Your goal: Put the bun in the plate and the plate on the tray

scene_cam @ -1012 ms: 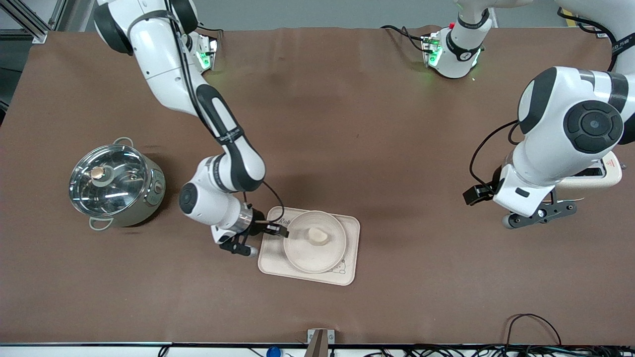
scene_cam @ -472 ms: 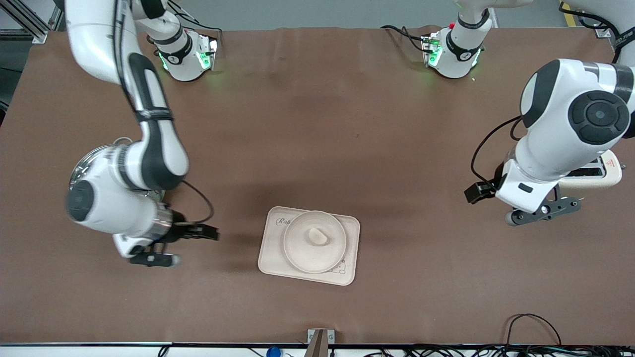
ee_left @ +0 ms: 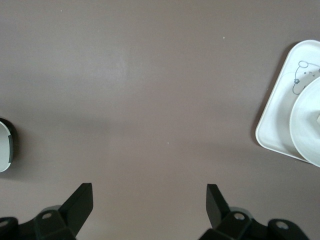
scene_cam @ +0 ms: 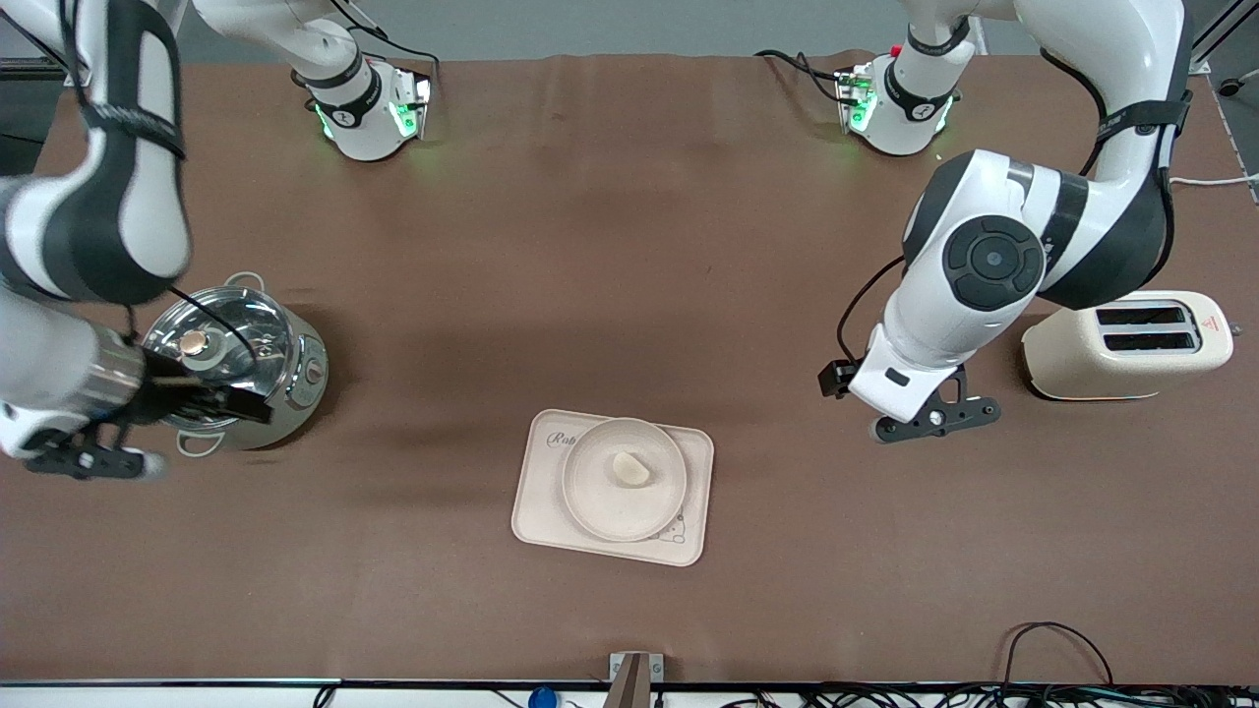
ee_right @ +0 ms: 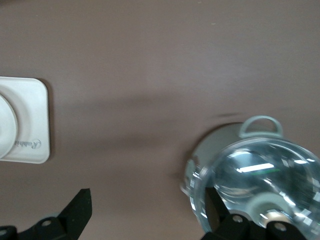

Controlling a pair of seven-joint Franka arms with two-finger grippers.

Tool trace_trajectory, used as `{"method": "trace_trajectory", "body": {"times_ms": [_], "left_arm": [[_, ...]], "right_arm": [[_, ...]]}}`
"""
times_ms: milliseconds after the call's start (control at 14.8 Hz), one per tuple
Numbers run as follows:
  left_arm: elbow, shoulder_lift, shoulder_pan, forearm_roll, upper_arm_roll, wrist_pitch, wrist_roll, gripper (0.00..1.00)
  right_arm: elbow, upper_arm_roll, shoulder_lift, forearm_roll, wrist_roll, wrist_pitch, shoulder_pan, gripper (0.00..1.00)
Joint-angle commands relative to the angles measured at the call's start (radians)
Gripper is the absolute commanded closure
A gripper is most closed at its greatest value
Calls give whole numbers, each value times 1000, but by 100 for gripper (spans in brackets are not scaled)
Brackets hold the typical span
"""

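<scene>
Bun (scene_cam: pixel 630 469) lies in plate (scene_cam: pixel 624 506), plate sits on tray (scene_cam: pixel 539 511) mid-table. Right gripper (scene_cam: pixel 211 405) spread wide, empty, up over lidded steel pot (scene_cam: pixel 232 364) at right arm's end. Left gripper (ee_left: pixel 149 200) wide apart, empty, over bare tablecloth (scene_cam: pixel 629 246) between tray and toaster (scene_cam: pixel 1126 344).

Light is bright and even from above, with soft shadows on the worktop (scene_cam: pixel 629 295). Glare shines on the pot lid (ee_right: pixel 260 175), which looks blurred just beside the right hand (ee_right: pixel 150 215).
</scene>
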Motion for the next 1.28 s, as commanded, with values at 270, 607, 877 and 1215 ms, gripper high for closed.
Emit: {"method": "trace_trajectory", "body": {"times_ms": [270,607,877,1215], "left_arm": [[4,-242,41,5,29,-140,62,0],[10,-371,79,-12,55,-275,246,0],[4,-405,141,-104,89,-327,377,0],[-80,-471,133,-158,163,-344,462,0]], "right_arm": [[-161,19,-342,-156,1,-105,46,0],[-140,19,-360,-182,3,-168,48,0],[-118,23,-356,-220,9,-174,48,0],[-97,147,-354,-216,10,-176,-79,0]]}}
